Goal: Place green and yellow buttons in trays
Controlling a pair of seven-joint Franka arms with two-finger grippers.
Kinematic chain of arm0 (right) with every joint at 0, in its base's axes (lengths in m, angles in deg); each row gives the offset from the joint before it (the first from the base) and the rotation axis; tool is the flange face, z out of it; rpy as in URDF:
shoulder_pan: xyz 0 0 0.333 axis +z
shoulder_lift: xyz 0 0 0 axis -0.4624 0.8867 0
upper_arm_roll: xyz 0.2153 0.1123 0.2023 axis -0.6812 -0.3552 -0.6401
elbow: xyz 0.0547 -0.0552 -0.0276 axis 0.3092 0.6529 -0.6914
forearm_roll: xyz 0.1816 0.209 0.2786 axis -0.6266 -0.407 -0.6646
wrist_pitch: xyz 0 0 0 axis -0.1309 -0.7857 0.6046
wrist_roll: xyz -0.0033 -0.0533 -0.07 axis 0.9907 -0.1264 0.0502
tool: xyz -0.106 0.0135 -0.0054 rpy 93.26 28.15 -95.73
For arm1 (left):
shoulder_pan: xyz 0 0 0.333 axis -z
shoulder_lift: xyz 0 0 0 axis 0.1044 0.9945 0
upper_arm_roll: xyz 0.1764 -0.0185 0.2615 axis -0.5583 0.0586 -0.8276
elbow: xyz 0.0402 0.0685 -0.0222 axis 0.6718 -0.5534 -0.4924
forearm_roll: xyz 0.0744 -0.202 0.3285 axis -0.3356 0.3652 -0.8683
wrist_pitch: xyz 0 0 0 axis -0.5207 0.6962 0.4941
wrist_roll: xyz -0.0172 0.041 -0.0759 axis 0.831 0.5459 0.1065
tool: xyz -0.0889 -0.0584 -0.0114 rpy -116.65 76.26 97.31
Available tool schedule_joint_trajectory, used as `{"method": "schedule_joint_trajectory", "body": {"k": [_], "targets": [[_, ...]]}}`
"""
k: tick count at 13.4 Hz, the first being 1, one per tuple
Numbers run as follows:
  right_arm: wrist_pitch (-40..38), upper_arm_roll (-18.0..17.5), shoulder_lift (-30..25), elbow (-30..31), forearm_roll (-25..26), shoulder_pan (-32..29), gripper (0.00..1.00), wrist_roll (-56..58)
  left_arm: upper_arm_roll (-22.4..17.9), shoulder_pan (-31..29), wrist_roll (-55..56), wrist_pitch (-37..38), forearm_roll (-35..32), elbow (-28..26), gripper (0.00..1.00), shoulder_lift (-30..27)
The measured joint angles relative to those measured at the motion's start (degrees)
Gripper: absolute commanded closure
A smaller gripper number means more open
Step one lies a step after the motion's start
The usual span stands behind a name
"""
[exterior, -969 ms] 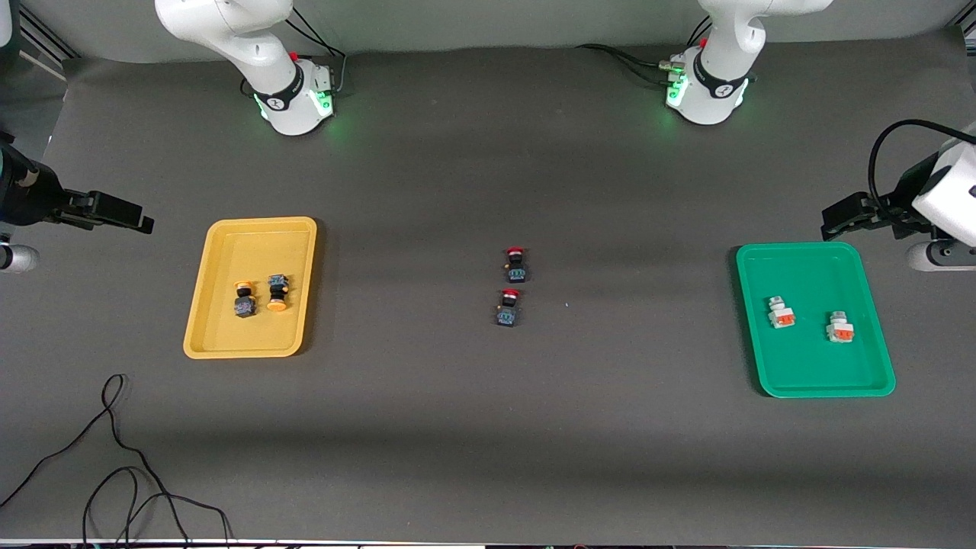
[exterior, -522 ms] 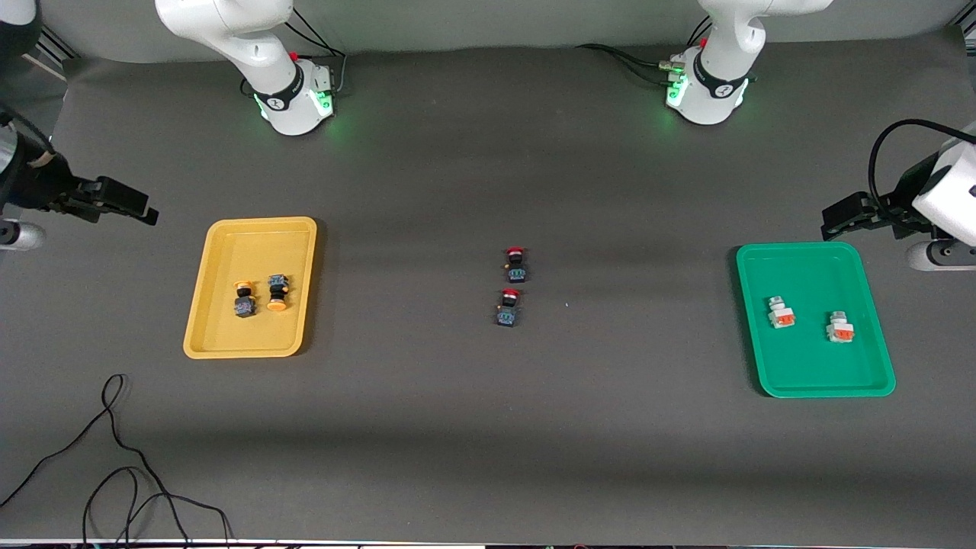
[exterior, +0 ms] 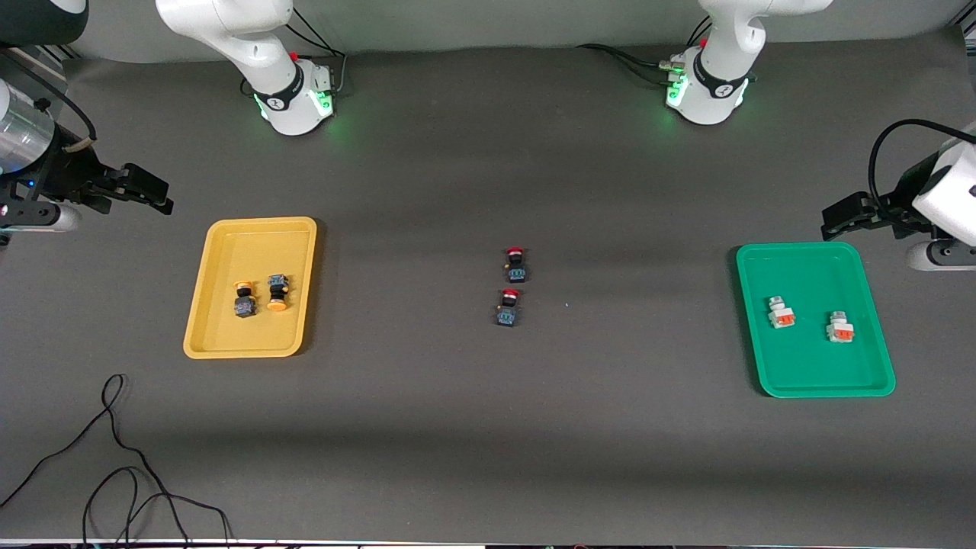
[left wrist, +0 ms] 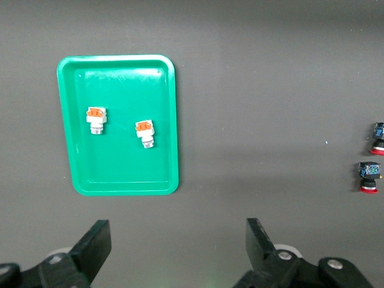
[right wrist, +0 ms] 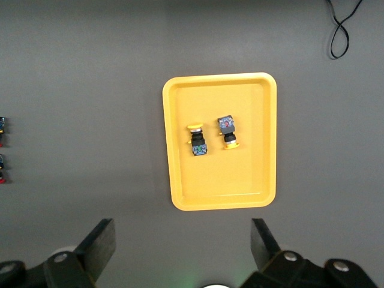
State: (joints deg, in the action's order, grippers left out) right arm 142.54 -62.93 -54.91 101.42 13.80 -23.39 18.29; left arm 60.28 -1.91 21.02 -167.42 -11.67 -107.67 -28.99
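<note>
On the tabletop (exterior: 488, 427) sorting looks done; spread, empty left gripper (exterior: 839, 219) and right gripper (exterior: 145, 192) risk only grabbing red-capped switches (exterior: 512, 286).

Only two red-capped switches (exterior: 512, 285) interrupt the bare mat (exterior: 488, 427) between the trays (exterior: 252, 347).

Dark grey table (exterior: 488, 427), loose black cable (exterior: 114, 457)
</note>
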Motion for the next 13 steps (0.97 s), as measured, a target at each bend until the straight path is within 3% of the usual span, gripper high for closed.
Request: {"method": "schedule_joint_trajectory", "body": {"k": [4,13], "targets": [[0.42,2.69,0.0,-0.2,0.02,0.33,0.0,2.11,0.0,0.0,0.0,0.0,0.0,0.0,0.0,0.0],[0.42,2.82,1.15,-0.19,0.01,1.35,0.0,2.18,0.0,0.0,0.0,0.0,0.0,0.0,0.0,-0.01]]}}
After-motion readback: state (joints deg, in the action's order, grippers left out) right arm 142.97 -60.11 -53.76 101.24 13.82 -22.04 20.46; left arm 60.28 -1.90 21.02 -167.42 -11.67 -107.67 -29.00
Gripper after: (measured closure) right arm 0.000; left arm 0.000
